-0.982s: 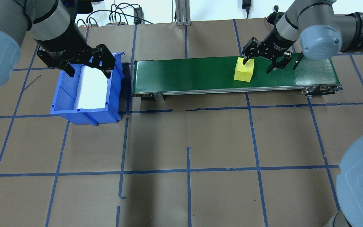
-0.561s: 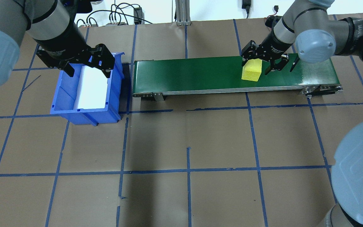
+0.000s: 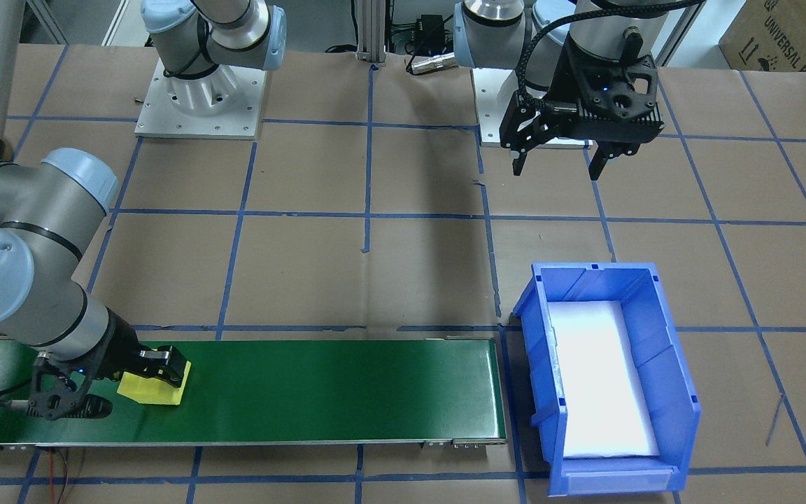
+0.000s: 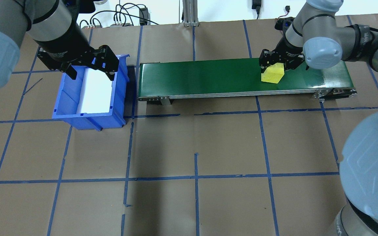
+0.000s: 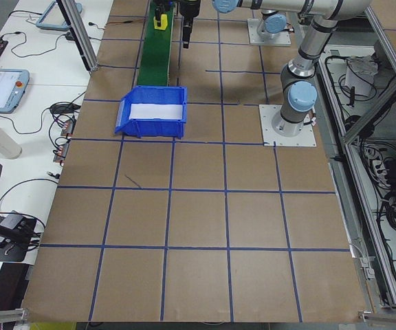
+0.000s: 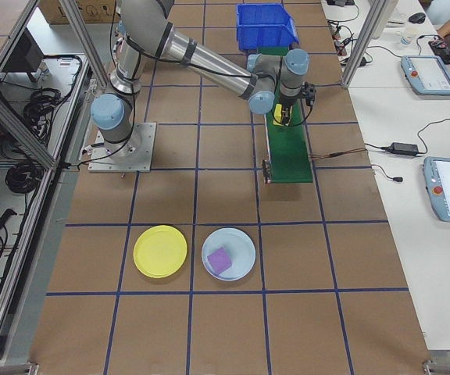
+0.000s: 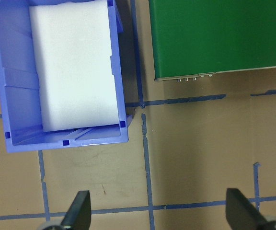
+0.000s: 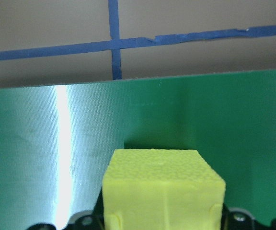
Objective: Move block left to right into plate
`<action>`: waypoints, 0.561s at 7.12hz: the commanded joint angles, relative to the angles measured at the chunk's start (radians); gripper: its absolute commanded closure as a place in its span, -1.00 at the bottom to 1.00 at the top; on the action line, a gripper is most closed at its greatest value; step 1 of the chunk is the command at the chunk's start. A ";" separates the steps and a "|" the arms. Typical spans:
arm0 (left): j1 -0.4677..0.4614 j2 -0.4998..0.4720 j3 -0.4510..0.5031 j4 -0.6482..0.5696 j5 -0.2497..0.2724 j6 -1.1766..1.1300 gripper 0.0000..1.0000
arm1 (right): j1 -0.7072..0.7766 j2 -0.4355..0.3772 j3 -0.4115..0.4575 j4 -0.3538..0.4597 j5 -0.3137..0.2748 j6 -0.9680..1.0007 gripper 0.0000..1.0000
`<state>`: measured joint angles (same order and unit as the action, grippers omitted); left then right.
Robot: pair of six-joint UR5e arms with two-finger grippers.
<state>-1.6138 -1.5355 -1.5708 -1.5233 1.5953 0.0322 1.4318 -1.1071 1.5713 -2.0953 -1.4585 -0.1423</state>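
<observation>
Silver arms, blue joint caps

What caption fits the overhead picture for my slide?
Right gripper clamps yellow foam block on green conveyor belt; left gripper waits open beside blue bin.

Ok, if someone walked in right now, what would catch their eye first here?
Probably the bright yellow block on the green conveyor belt, pinched in the right claw near the belt's right end. Next, the blue bin with its white liner at the belt's other end, the open left claw hanging off to its side.
</observation>
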 commanded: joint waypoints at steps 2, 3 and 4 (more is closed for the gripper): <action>0.000 0.000 0.000 0.000 0.000 0.000 -1.00 | -0.101 -0.170 0.012 0.103 -0.187 -0.340 0.02; 0.000 0.000 0.000 0.000 0.000 0.000 -1.00 | -0.201 -0.230 0.027 0.206 -0.192 -0.465 0.00; 0.000 0.000 0.000 0.000 0.000 0.000 -1.00 | -0.352 -0.267 0.048 0.222 -0.195 -0.647 0.01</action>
<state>-1.6138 -1.5353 -1.5707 -1.5232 1.5953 0.0322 1.2339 -1.3177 1.5984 -1.9280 -1.6415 -0.5975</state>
